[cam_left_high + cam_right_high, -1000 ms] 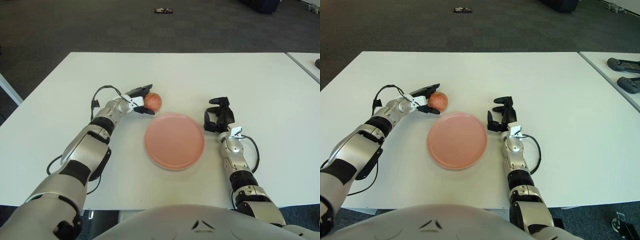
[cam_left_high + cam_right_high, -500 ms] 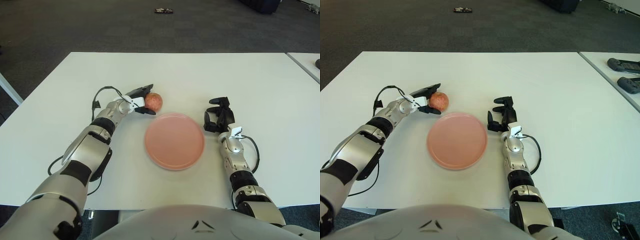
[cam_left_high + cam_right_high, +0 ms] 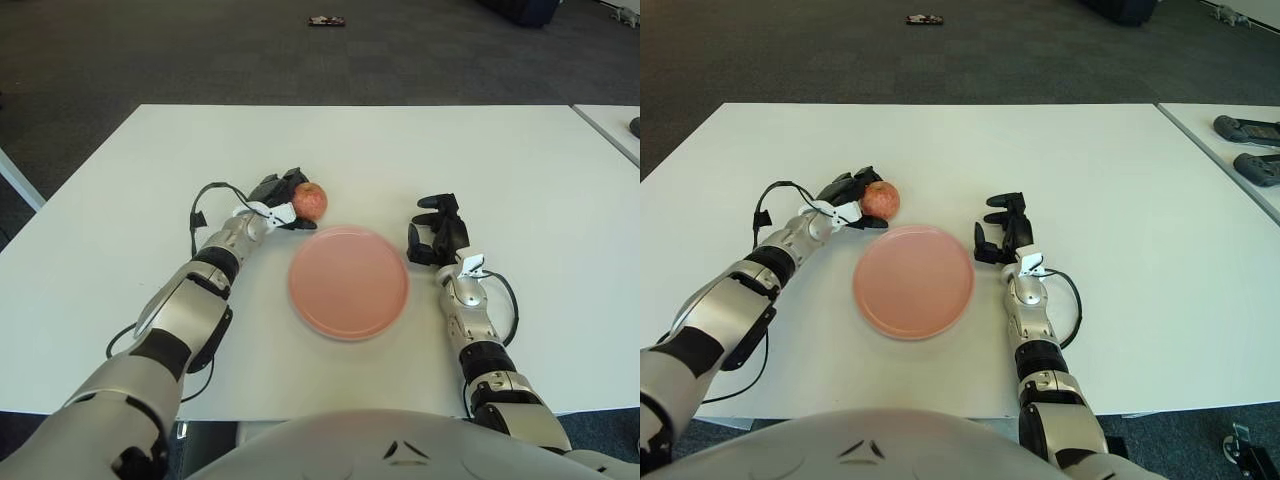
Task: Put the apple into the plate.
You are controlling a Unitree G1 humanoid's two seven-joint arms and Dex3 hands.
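Left hand [image 3: 277,199] touches one apple [image 3: 309,200] (one plate [image 3: 349,282]).

apple [image 3: 309,200]: round, red with yellowish patches, on the white table just beyond the plate's far-left rim, not in it | plate [image 3: 349,282]: flat, round, pink, upright on the table, holding nothing
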